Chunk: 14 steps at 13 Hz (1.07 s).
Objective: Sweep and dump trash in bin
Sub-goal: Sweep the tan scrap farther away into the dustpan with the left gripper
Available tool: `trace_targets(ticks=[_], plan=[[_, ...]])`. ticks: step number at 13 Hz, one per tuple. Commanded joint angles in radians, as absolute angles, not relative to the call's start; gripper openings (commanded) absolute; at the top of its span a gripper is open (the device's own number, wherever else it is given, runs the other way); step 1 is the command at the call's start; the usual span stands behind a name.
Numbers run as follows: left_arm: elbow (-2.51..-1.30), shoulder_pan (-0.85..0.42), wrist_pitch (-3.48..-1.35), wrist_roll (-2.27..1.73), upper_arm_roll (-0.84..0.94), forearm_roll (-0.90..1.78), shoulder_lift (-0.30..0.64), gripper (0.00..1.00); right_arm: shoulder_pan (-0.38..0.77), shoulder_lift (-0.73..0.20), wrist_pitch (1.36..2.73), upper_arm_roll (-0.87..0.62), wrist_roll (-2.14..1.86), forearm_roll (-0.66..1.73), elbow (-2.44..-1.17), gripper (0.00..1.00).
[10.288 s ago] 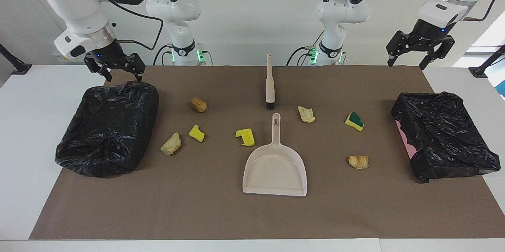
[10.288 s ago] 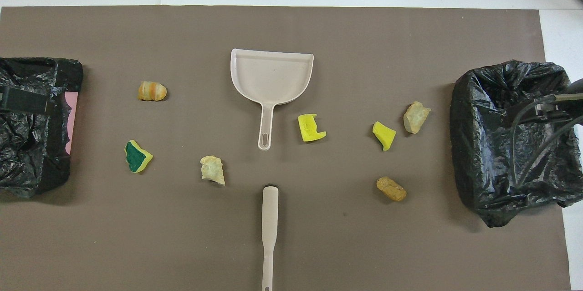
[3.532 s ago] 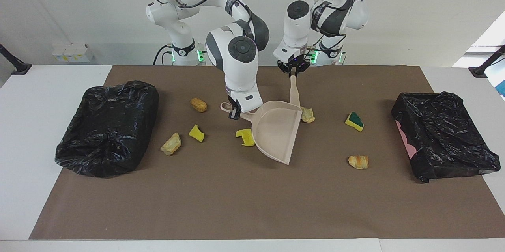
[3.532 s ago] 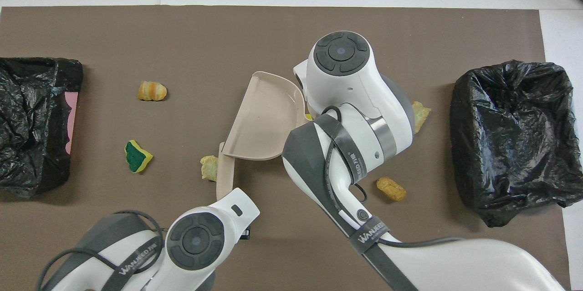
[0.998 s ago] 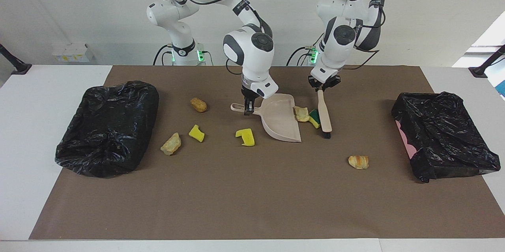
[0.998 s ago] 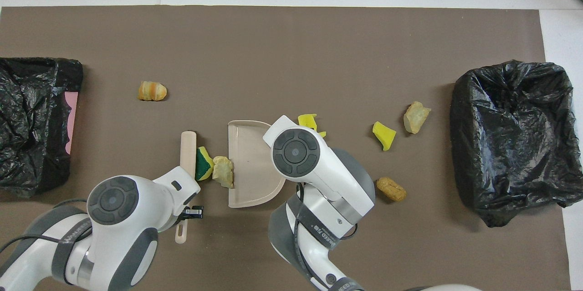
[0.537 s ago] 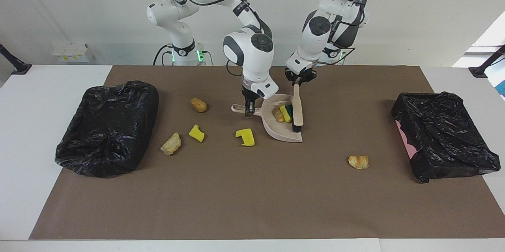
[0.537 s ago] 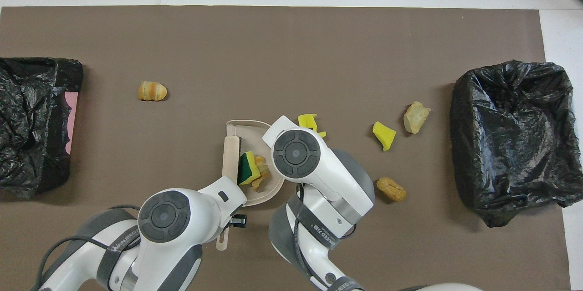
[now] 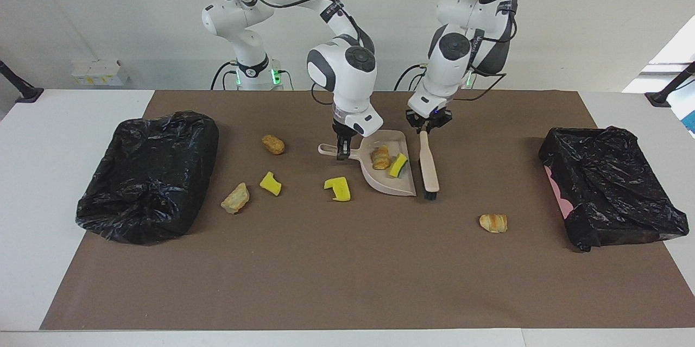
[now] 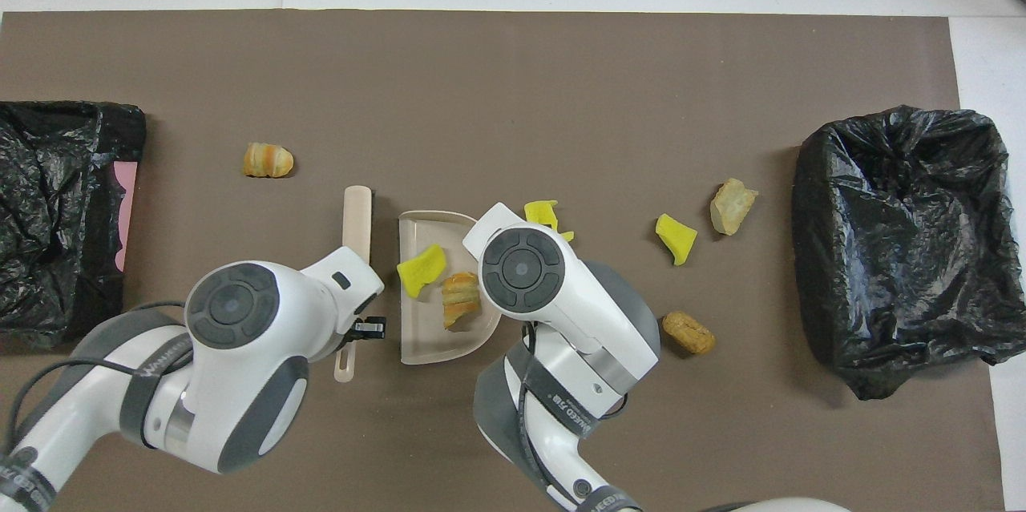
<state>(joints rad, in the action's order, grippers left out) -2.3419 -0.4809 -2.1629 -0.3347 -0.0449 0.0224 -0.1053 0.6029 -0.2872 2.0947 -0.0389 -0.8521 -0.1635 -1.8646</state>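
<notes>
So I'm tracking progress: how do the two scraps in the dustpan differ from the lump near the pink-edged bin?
The sponge piece and bread lump lie inside the dustpan, held by the right gripper; the stray lump lies on the mat, unswept. The two lie close together; the stray one lies alone, farther from the robots. The left gripper holds the brush beside the pan. All are small scraps.

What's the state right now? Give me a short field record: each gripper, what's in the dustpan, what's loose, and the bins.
left gripper: shut on brush, beside the dustpan's open edge
right gripper: shut on dustpan handle
in dustpan: yellow sponge piece, brown bread lump
loose on mat: five scraps; striped lump toward the left arm's end; notched yellow sponge beside the dustpan; three more toward the right arm's end
bins: two bag-lined bins, one at each end
</notes>
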Motion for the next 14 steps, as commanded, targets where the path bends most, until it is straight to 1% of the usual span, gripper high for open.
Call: trace_targets(ticks=[1,5,6,8,10,11,14], plan=[[-2.246,-0.369,-2.138,-0.227,-0.038,-0.036,-0.035,0.0,0.592,-0.287,2.106,-0.041,-0.831,-0.189,-1.871,0.0],[-2.09,-0.154,-2.138,0.125,-0.038,-0.133,0.073,0.0,0.592,-0.285,2.094,-0.04,-0.807,-0.189,-1.861,0.0],[-2.067,-0.106,-2.144,0.212,-0.038,-0.135,0.087,0.0,0.591,-0.285,2.094,-0.04,-0.805,-0.19,-1.858,0.0],[-2.007,-0.037,-2.145,0.323,-0.038,-0.176,0.136,0.0,0.592,-0.284,2.092,-0.04,-0.789,-0.19,-1.861,0.0],[-1.948,-0.014,-2.152,0.357,-0.038,-0.256,0.211,0.0,0.592,-0.281,2.092,-0.04,-0.787,-0.19,-1.867,0.0],[-1.93,0.006,-2.152,0.386,-0.037,-0.264,0.23,0.0,0.592,-0.282,2.095,-0.041,-0.782,-0.19,-1.868,0.0],[-1.971,-0.005,-2.125,0.54,-0.037,-0.262,0.212,0.0,0.594,-0.282,2.095,-0.041,-0.77,-0.19,-1.867,0.0]])
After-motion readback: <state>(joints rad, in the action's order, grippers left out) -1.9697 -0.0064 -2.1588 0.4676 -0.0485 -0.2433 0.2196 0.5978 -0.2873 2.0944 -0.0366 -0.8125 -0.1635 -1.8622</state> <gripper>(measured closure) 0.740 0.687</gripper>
